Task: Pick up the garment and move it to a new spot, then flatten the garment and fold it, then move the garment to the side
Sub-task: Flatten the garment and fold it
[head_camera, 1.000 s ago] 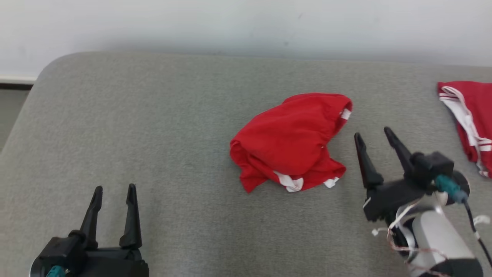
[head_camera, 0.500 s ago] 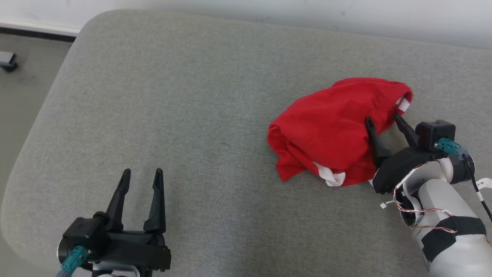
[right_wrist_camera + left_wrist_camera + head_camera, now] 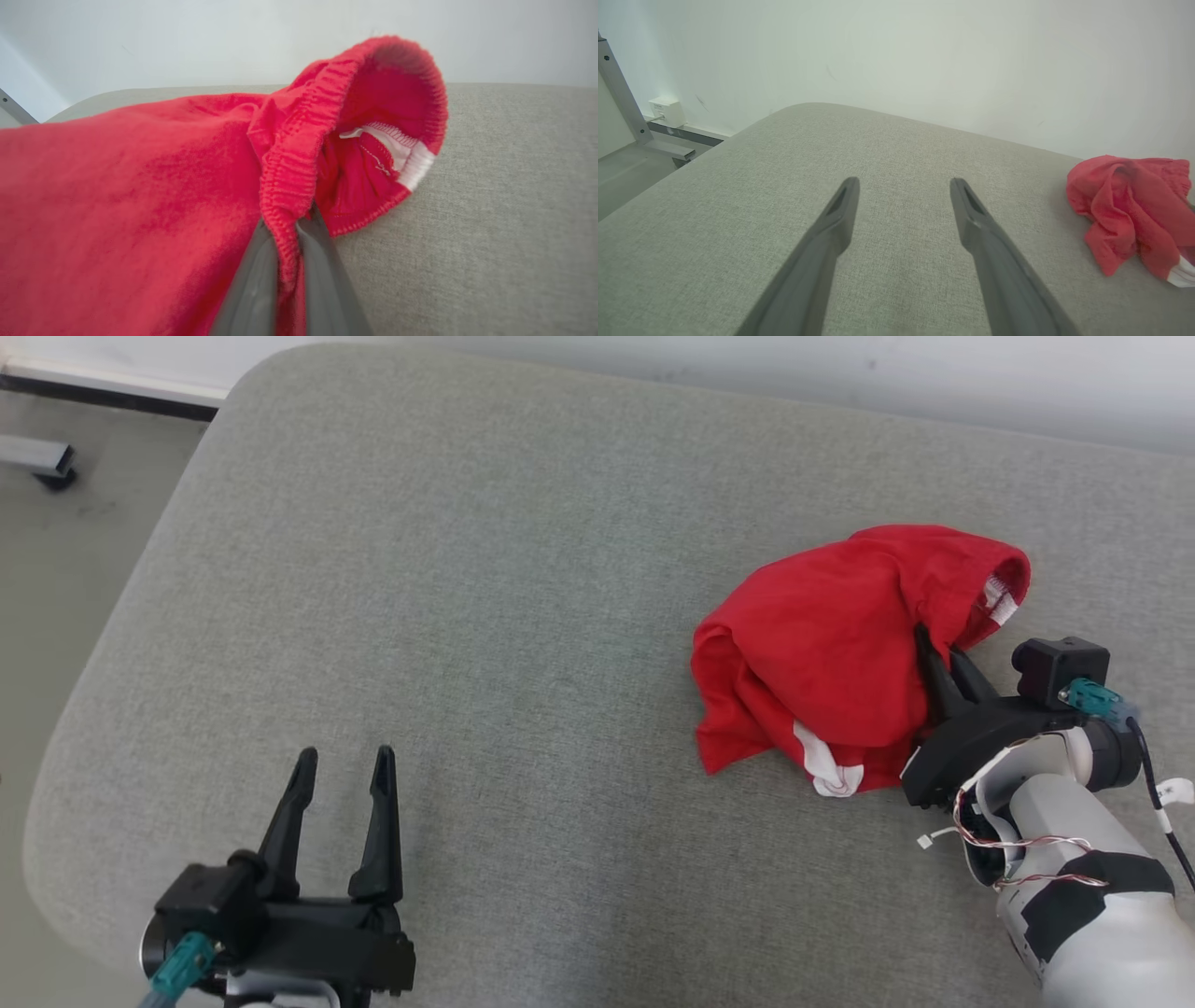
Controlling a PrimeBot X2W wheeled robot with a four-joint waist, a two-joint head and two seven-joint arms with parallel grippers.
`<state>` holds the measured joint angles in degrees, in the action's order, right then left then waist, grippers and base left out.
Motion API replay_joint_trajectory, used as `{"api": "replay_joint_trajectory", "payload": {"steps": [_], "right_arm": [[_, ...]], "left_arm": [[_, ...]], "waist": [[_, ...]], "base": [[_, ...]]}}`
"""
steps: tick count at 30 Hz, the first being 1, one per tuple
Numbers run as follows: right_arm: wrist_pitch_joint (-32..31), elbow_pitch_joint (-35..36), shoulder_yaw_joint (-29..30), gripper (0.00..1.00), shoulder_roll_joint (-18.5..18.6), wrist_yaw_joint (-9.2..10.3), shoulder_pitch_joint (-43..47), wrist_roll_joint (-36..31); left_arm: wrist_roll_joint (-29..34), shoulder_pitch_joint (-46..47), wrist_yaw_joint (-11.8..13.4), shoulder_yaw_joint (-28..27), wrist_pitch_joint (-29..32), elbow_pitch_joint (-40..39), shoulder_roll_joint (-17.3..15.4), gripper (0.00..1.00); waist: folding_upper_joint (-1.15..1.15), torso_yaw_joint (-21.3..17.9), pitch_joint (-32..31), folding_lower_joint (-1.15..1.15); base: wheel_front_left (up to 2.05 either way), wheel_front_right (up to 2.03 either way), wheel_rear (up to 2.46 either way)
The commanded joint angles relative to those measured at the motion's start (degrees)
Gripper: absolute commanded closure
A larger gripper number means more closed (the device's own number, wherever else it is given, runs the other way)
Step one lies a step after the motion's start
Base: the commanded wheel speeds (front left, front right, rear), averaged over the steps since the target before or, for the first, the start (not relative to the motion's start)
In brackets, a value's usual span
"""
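The garment (image 3: 822, 653) lies crumpled on the padded table (image 3: 467, 569), toward its right side. Just right of the garment and nearer the robot, the right gripper (image 3: 936, 649) reaches in — a fold of the waistband sits pinched between its two fingers (image 3: 252, 289). Well to the garment's left and nearer the robot, the left gripper (image 3: 345, 753) hangs over bare table. Behind the garment runs the wall (image 3: 840, 373); far to its left — past the table's rounded corner — lies the floor (image 3: 56, 569).
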<state>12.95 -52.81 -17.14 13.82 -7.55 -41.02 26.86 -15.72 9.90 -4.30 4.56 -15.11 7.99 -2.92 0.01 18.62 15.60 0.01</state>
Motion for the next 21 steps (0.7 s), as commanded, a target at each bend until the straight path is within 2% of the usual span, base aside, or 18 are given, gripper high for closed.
{"api": "replay_joint_trajectory", "payload": {"steps": [1, 5, 8, 16, 21], "right_arm": [[0.9, -0.1, -0.6, 1.00, 0.8, 0.16, 0.2, 0.6], [1.9, 1.1, -1.2, 1.00, 2.9, 0.16, 1.5, 1.6], [2.2, 4.1, -0.5, 1.00, 6.4, 0.16, 3.2, 2.1], [2.3, 14.4, 1.6, 1.00, 13.4, 0.15, 6.7, 1.0], [-2.1, 22.7, 0.4, 1.00, 15.3, 0.15, 8.5, -1.3]], "left_arm": [[0.7, -1.2, 0.1, -0.3, 0.0, 0.2, 0.0, 0.00], [1.1, -2.0, -0.2, -1.0, 0.0, 0.4, 0.0, 0.00], [1.5, -2.4, -0.7, -1.2, 0.0, 0.4, 0.0, 0.00], [1.8, -3.6, -0.9, -1.0, 0.0, 0.6, 0.0, 0.00], [1.5, -4.3, -0.5, -0.4, 0.0, 0.5, 0.0, 0.00]], "waist": [[-0.01, -1.4, -1.3, -0.01], [-0.01, -3.7, -3.1, -0.01], [-0.01, -5.5, -4.7, -0.01], [-0.01, -7.9, -7.2, -0.01], [-0.01, -8.0, -8.2, -0.01]], "base": [[0.00, 0.00, 0.00], [0.00, 0.00, 0.00], [0.00, 0.00, 0.00], [0.00, 0.00, 0.00], [0.00, 0.00, 0.00]]}}
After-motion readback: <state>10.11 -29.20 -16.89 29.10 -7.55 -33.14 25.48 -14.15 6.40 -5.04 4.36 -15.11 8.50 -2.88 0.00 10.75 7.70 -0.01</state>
